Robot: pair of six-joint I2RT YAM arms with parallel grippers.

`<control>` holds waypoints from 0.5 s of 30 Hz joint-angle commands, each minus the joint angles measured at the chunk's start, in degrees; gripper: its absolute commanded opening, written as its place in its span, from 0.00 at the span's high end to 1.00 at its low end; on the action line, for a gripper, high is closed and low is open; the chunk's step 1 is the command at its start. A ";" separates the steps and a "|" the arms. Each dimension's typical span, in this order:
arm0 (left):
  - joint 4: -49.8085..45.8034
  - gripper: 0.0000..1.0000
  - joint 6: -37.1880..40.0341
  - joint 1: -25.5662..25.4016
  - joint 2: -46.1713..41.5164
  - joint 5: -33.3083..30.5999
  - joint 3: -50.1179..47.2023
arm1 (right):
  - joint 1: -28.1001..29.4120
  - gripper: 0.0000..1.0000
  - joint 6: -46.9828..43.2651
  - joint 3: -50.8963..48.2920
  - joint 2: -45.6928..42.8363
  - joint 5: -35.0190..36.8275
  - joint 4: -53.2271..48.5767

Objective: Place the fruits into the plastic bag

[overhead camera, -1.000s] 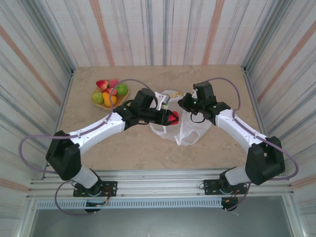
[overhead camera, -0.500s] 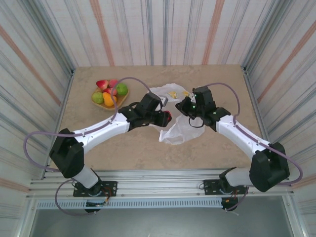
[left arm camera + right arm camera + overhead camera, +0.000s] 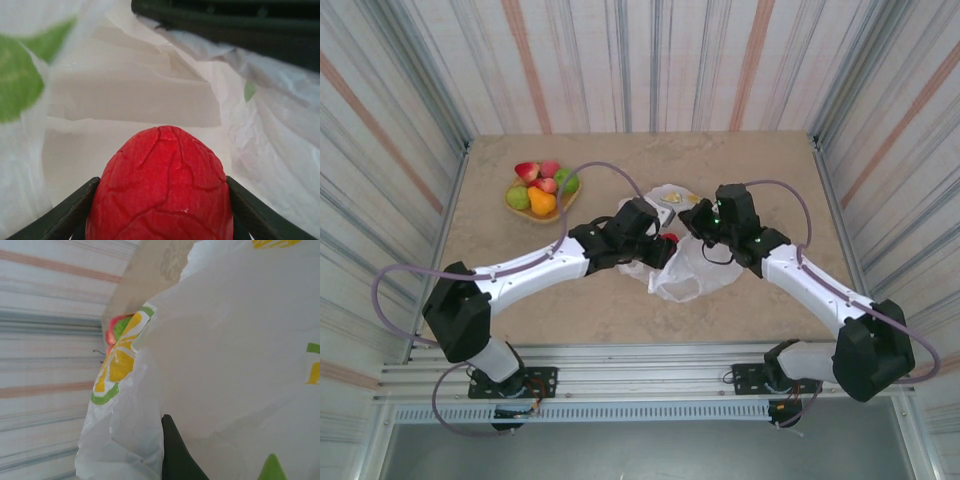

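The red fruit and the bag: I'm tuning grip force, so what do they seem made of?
The red fruit looks like moulded plastic or foam, I can't tell which. Its painted red skin is faintly shiny, with fine crack-like lines. The bag looks like thin white plastic film: semi-translucent, creased and crinkled, with green leaf prints.

The top camera looked steeply down from high at the near edge onto the whole counter (image 3: 770, 160). Both wrist cameras faced inward and slanted down, pressed close to the plastic bag (image 3: 150, 95), which all three views shared.
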 commanded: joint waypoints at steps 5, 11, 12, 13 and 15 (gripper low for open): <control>2.79 0.39 0.62 -3.25 0.49 1.22 -0.44 | 0.21 1.00 4.69 -2.51 -1.68 1.71 2.40; 3.03 0.39 -2.08 -2.98 3.38 -7.23 0.57 | -0.14 1.00 5.68 -3.29 -2.69 1.61 2.64; 2.82 0.39 -2.48 -2.74 3.61 -9.28 0.64 | -0.27 1.00 5.68 -3.25 -2.82 1.37 2.52; 2.19 0.39 -3.11 -2.50 3.88 -11.78 0.65 | -0.45 1.00 5.60 -3.29 -2.96 1.06 2.51; 1.64 0.39 -4.14 -1.91 4.01 -15.41 0.21 | -1.02 1.00 5.55 -3.33 -3.04 0.01 2.25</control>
